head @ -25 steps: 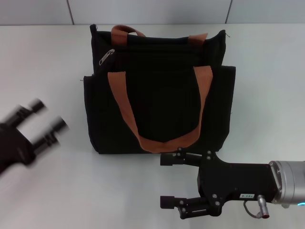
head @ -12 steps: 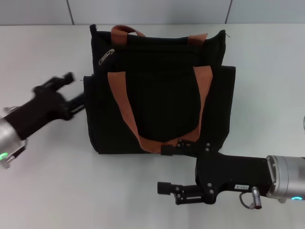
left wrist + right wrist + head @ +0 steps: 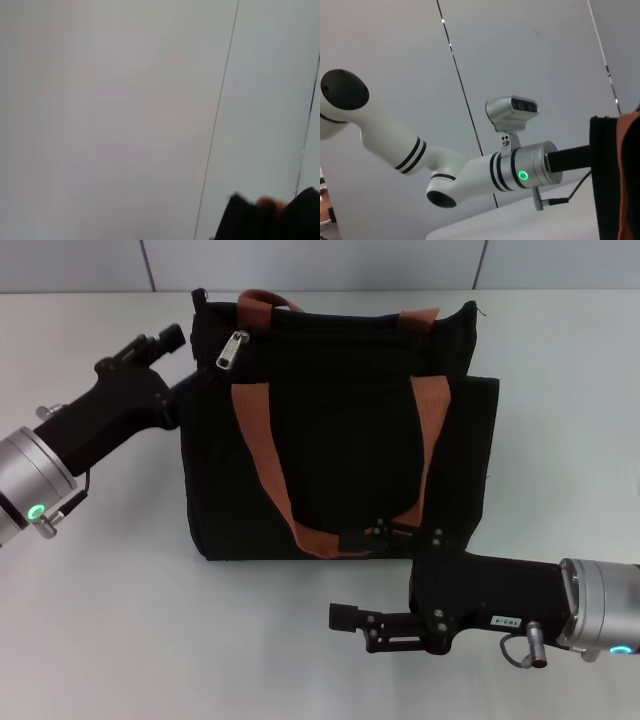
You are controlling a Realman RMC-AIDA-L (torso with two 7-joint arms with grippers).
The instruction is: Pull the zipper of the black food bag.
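The black food bag (image 3: 340,440) stands upright in the middle of the table with its rust-brown straps (image 3: 262,460) on top. Its silver zipper (image 3: 232,348) pull sits near the bag's top-left corner. My left gripper (image 3: 186,362) is open at that corner, one finger above the bag's edge and the other against its left side, just left of the pull. My right gripper (image 3: 345,578) is open at the bag's bottom edge, with its upper finger over the lower strap loop. The bag's corner (image 3: 270,217) shows in the left wrist view and its edge (image 3: 606,180) in the right wrist view.
A white table (image 3: 560,390) surrounds the bag, with a grey wall (image 3: 320,260) behind its far edge. In the right wrist view, the left arm (image 3: 485,170) stretches towards the bag.
My left arm has swung up from the lower left to the bag's top-left corner. The bag's top and the zipper pull shifted slightly. My right gripper crept up to the bag's bottom edge.
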